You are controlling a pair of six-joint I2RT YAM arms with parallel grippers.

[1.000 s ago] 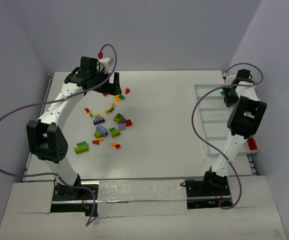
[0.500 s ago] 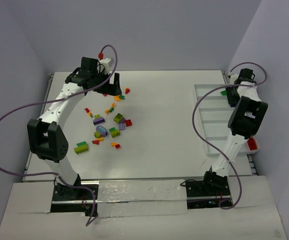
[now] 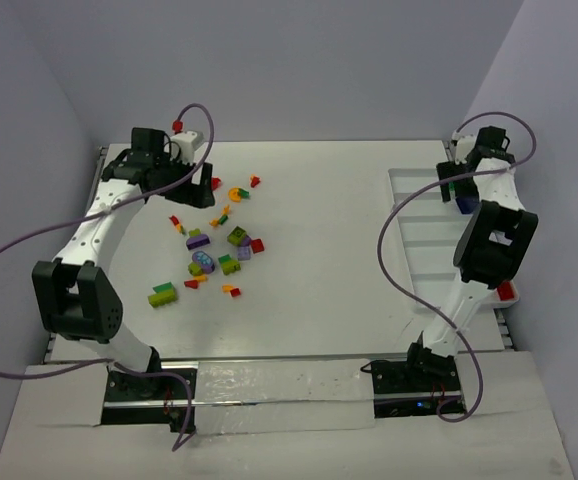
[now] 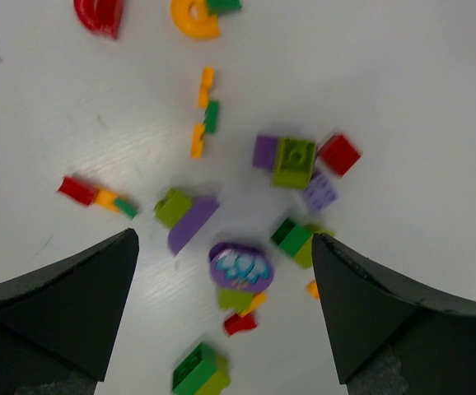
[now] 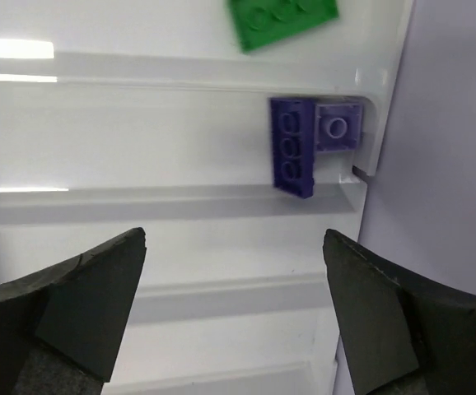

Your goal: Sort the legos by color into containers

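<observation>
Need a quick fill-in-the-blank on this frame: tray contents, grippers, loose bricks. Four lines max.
1. The two bricks lying together in one compartment of the tray are both ____.
2. The single brick in the compartment next to them is ____.
3. The left gripper and the right gripper are both ____, with nothing between the fingers.
4. The unsorted pile shows in the ____ wrist view.

Missing words: purple; green; open; left
</observation>
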